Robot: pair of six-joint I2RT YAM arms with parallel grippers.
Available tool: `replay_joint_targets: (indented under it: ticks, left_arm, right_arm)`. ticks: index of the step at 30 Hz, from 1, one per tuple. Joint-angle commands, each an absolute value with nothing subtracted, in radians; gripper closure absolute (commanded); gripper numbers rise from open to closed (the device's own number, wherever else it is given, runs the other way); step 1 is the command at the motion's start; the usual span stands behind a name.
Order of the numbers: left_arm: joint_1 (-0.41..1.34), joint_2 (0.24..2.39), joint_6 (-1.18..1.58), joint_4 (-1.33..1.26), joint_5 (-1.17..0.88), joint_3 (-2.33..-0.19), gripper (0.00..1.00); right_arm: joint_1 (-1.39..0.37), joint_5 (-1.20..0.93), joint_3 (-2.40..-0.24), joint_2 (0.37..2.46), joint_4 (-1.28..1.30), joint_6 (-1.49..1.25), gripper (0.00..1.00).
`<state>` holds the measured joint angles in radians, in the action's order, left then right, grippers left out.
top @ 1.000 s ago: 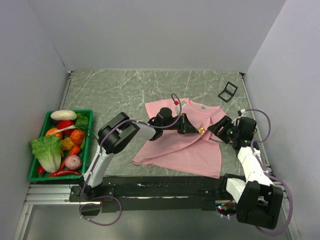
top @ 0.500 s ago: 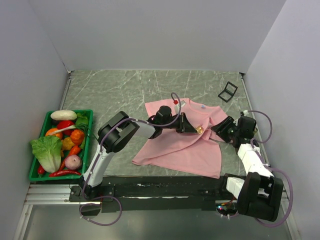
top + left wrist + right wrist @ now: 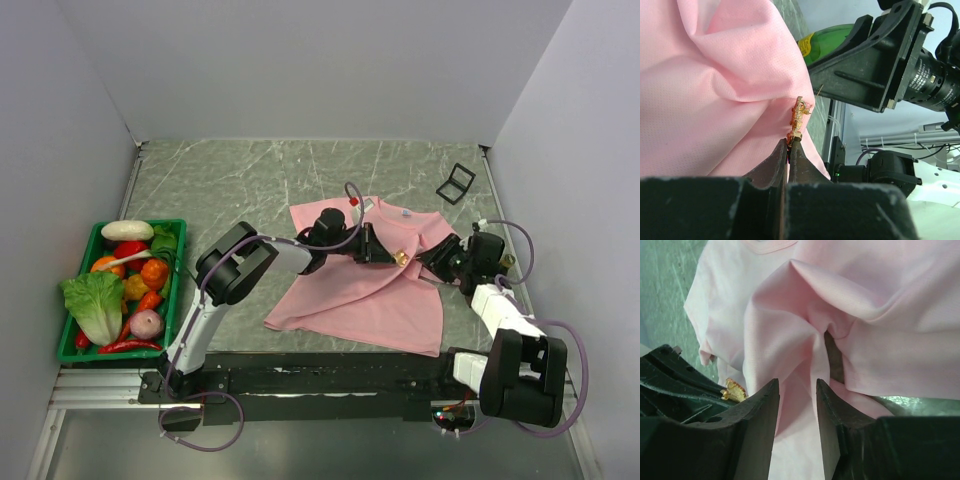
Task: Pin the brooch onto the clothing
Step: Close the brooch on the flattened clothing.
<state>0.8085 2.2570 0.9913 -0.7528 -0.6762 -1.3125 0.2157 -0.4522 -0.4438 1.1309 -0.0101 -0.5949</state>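
The pink T-shirt (image 3: 360,290) lies rumpled on the table, its white neck label at the back. My left gripper (image 3: 392,255) reaches over it from the left and is shut on the small gold-orange brooch (image 3: 401,257). In the left wrist view the brooch (image 3: 799,117) sticks up from the closed fingertips (image 3: 796,146), against a raised fold of the shirt (image 3: 715,90). My right gripper (image 3: 432,262) faces it from the right. Its jaws are open, and a fold of the shirt (image 3: 880,315) lies between them. The brooch (image 3: 734,389) shows just left of its left finger (image 3: 760,410).
A green basket (image 3: 181,285) of toy vegetables stands at the table's left edge. A small open black case (image 3: 456,183) lies at the back right. Grey walls close in the table on three sides.
My left gripper has carried the brooch slightly back and left. The right arm's elbow has swung outward while its gripper stays at the shirt's right side.
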Motion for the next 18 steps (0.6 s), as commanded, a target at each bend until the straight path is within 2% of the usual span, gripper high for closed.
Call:
replay_joint_targets:
  ticks: [1,18]
  left_arm:
    - [0.805,2.264,0.951,-0.746,-0.684,-1.356,0.99]
    - [0.807,2.255,0.9,-0.649,-0.663,-1.401,0.99]
  right_arm:
    - [0.207,-0.483,-0.43,1.097,-0.098,-0.603,0.58]
    - [0.173,-0.52,-0.394,1.055,-0.144,-0.601,0.6]
